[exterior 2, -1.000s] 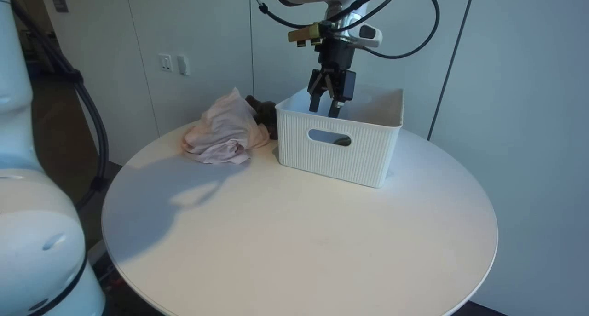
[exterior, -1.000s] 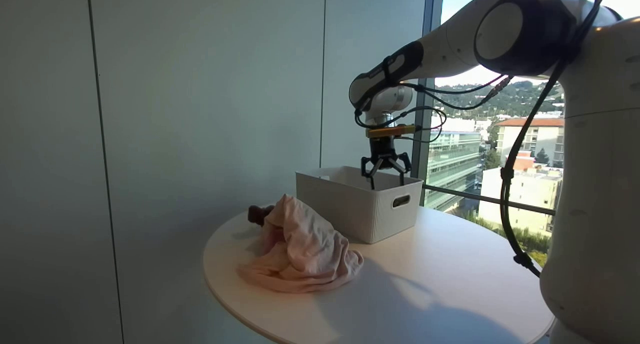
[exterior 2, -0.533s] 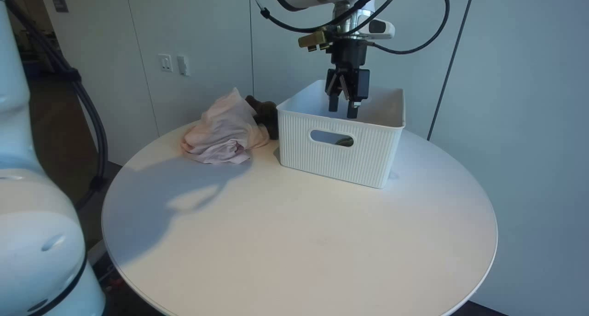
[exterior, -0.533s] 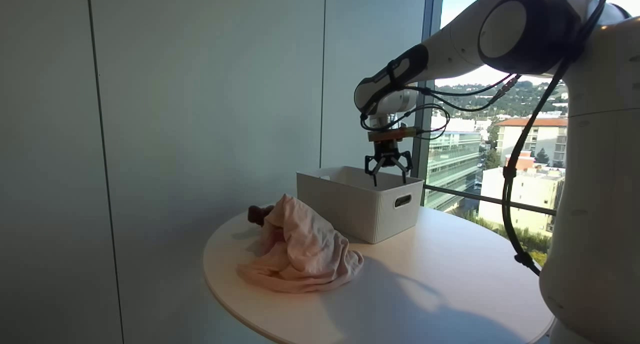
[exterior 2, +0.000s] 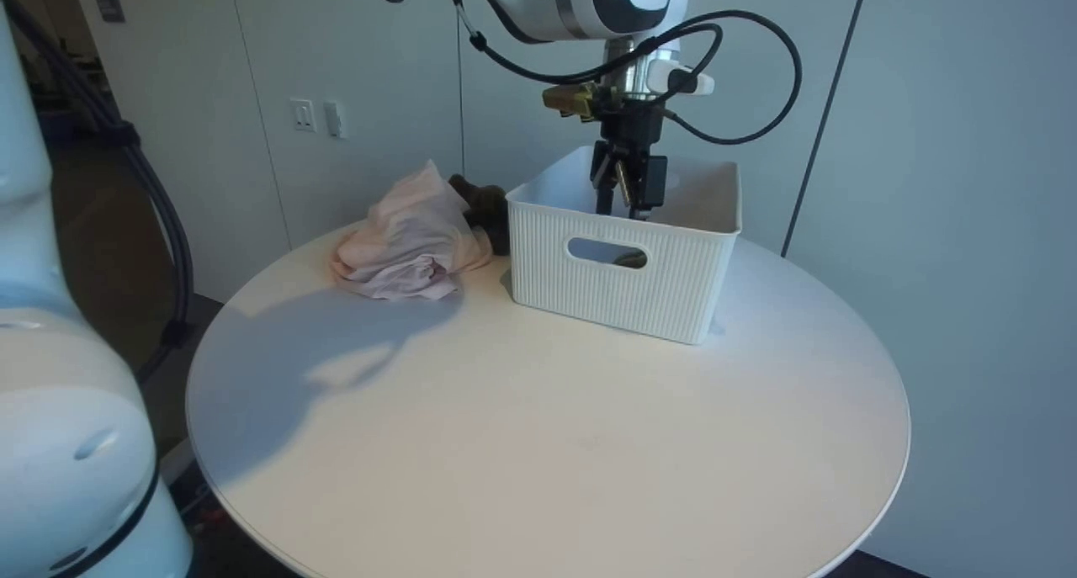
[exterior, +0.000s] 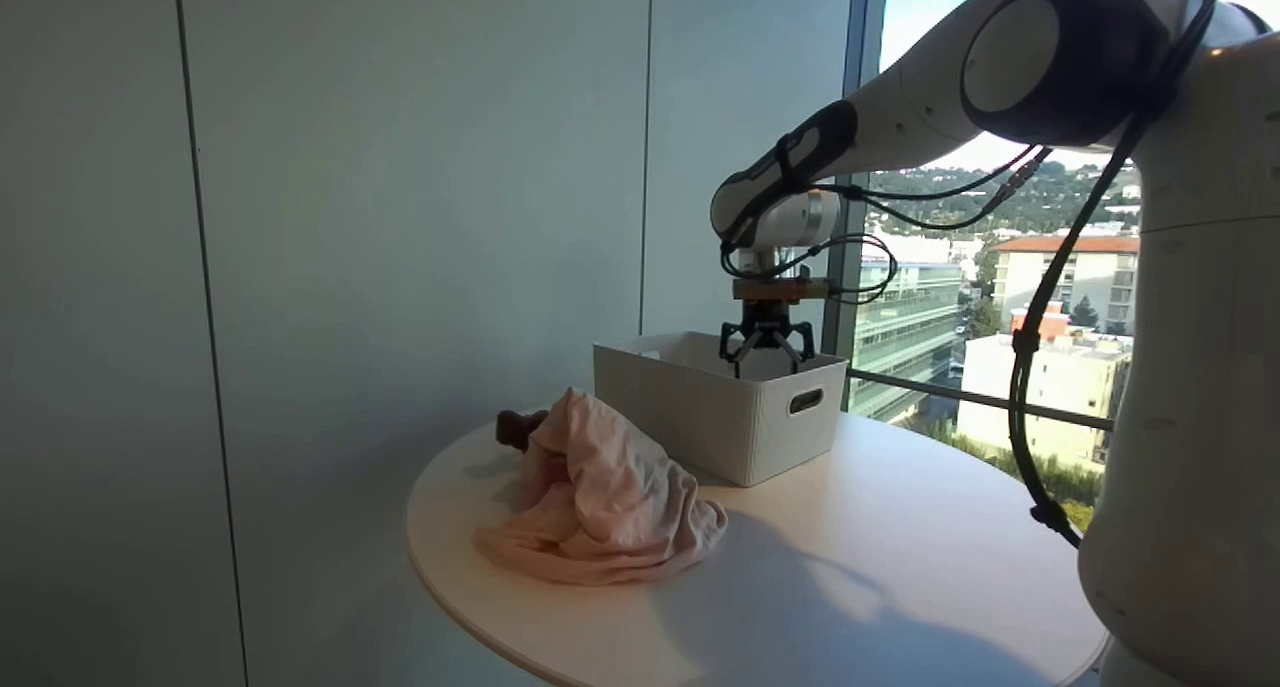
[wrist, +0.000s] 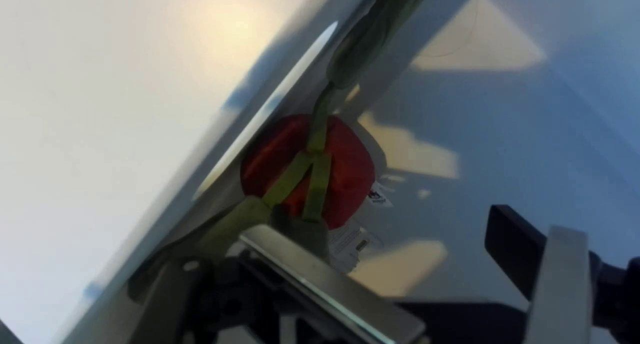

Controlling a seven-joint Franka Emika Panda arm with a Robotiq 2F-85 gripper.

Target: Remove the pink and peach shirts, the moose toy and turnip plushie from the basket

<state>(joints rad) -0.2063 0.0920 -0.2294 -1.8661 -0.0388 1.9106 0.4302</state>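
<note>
The white basket [exterior: 672, 412] stands on the table in both exterior views [exterior 2: 606, 296]. In the wrist view the red turnip plushie [wrist: 347, 179] with green leaves lies on its floor against one wall. A dark bit of it shows through the handle hole [exterior 2: 629, 260]. My gripper [exterior: 766, 371] points down inside the basket's top [exterior 2: 621, 214], open and empty. In the wrist view the gripper [wrist: 425, 264] has one finger over the plushie's lower leaves, the other over bare floor. The pink and peach shirts [exterior: 620, 487] lie heaped beside the basket [exterior 2: 412, 233]. The dark brown moose toy [exterior: 516, 429] lies behind them [exterior 2: 486, 216].
The basket's walls rise around the fingers, and the handle-side rim [exterior 2: 589, 214] is close to them. The round white table [exterior 2: 538, 443] has a curved edge. A wall stands behind the table, and a window [exterior: 990, 297] is at one side.
My gripper has shifted sideways over the basket and then come down, so the fingertips are lower inside it. It stays open. The shirts, moose toy and basket look nearly unmoved.
</note>
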